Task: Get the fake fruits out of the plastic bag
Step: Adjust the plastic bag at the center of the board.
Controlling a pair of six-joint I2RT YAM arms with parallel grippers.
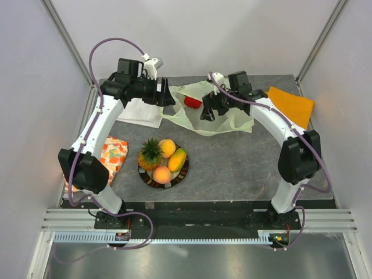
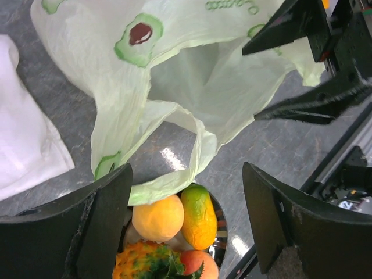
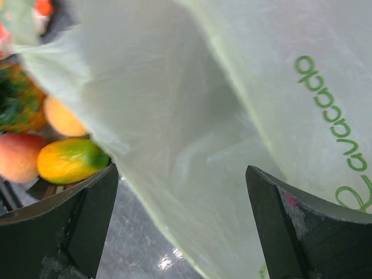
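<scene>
The pale-green plastic bag (image 1: 232,119) lies crumpled at the back of the table, its mouth open in the left wrist view (image 2: 192,81). A glossy red fruit (image 1: 192,102) shows at the bag's mouth, between the two grippers. A pineapple (image 1: 150,152), a round orange fruit (image 1: 167,147), a mango (image 1: 177,159) and a peach (image 1: 161,174) sit on a dark plate (image 1: 181,175). My left gripper (image 1: 165,96) hangs open at the bag's left edge, holding nothing. My right gripper (image 1: 208,113) is open over the bag (image 3: 203,116), its jaws wide apart.
A white folded cloth (image 1: 141,112) lies left of the bag. An orange cloth (image 1: 290,104) sits at the back right corner. A floral cloth (image 1: 113,154) lies left of the plate, by the left arm.
</scene>
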